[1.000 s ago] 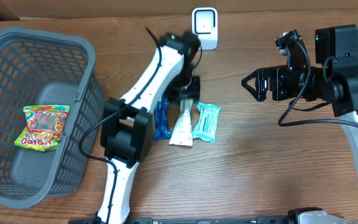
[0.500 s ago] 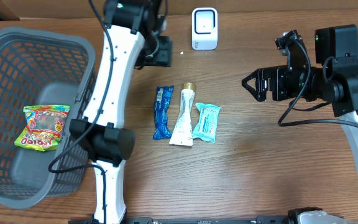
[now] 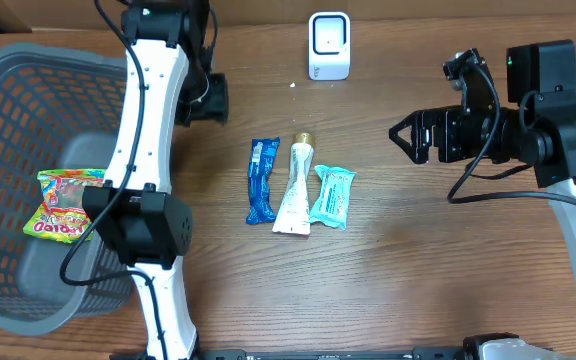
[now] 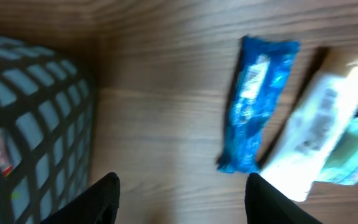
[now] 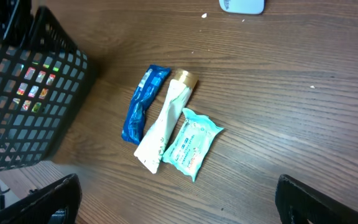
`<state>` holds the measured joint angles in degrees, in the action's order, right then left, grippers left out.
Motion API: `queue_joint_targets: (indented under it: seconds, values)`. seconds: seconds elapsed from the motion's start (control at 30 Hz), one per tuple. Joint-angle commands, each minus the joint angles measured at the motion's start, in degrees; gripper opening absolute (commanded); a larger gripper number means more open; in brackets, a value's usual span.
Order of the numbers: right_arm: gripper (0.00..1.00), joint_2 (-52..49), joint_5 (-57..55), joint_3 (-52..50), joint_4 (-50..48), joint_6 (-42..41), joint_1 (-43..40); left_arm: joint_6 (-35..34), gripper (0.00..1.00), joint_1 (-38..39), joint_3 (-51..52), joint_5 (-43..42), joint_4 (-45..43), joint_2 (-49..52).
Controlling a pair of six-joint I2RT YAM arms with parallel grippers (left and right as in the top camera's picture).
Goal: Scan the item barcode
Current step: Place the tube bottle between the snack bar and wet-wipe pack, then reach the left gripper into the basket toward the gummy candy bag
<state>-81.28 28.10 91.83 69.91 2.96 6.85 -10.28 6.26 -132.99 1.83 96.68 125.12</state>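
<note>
Three items lie side by side mid-table: a blue packet (image 3: pixel 261 181), a white tube (image 3: pixel 295 190) and a teal packet (image 3: pixel 332 196). The white barcode scanner (image 3: pixel 329 45) stands at the back edge. My left gripper (image 3: pixel 208 98) hovers open and empty to the left of the scanner, beside the basket's far right corner. Its wrist view shows the blue packet (image 4: pixel 257 99) and the tube (image 4: pixel 319 137) ahead of its open gripper (image 4: pixel 182 199). My right gripper (image 3: pixel 408 137) hangs open at the right, with the three items below it and the teal packet (image 5: pixel 191 144) nearest its gripper (image 5: pixel 179 205).
A grey mesh basket (image 3: pixel 68 52) fills the left side and holds a colourful snack bag (image 3: pixel 68 204). The basket wall (image 4: pixel 30 118) is close on the left gripper's left. Bare wood lies between the items and the right arm.
My left arm has swung away from above the three items, back and left toward the basket, with nothing in its jaws. The items and the right arm have stayed put.
</note>
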Motion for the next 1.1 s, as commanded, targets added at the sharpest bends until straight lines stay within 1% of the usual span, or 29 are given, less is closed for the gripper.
queue_joint_targets:
  seconds: [0.0,0.07,0.2,0.3,0.47,0.5,0.6,0.63,0.7,0.77,0.87,0.97,1.07]
  values:
    - [1.00,-1.11,0.00,1.51,-0.63,-0.22,0.26,1.42,0.56,-1.60,3.50,4.35,0.15,-3.78]
    - [1.00,-2.03,0.04,1.51,-0.35,-0.35,0.26,2.86,0.56,-3.17,3.58,4.33,0.15,-3.78]
    - [1.00,-4.39,0.46,1.51,0.26,-1.97,0.28,10.36,0.57,-6.62,3.58,4.31,-0.20,-3.91]
    - [1.00,-5.16,0.52,1.51,-0.07,-2.84,0.26,11.80,0.57,-8.74,3.56,3.13,-1.25,-3.91]
    - [1.00,-5.27,0.66,1.51,-0.42,-2.84,0.26,15.58,0.55,-9.97,2.64,-8.46,-2.95,-4.07]
    - [1.00,-5.27,0.66,1.51,-0.42,-2.84,0.28,16.33,0.55,-9.75,0.68,-11.80,-2.97,-4.17]
    - [1.00,-5.27,0.63,1.51,-0.35,-2.84,0.26,16.26,0.56,-9.33,-5.14,-15.28,-1.36,-4.63]
    - [1.00,-5.27,0.66,1.51,-0.35,-2.84,0.28,15.06,0.56,-9.27,-9.25,-15.87,0.15,-5.22]
    - [1.00,-5.27,0.66,1.51,-0.33,-2.84,0.26,11.82,0.56,-9.27,-12.55,-15.82,0.13,-7.23]
    - [1.00,-5.27,0.63,1.51,-0.15,-2.82,0.28,9.64,0.57,-9.53,-13.57,-15.08,0.13,-10.45]
    - [1.00,-5.27,0.63,1.51,0.09,-2.82,0.28,5.35,0.57,-10.60,-13.35,-7.63,0.13,-16.83]
    - [1.00,-5.27,0.63,1.51,0.31,-2.82,0.28,3.41,0.58,-11.72,-13.07,-2.93,0.13,-21.24]
    - [1.00,-5.27,0.63,1.51,0.35,-2.82,0.28,2.25,0.59,-15.21,-8.66,2.69,0.13,-27.19]
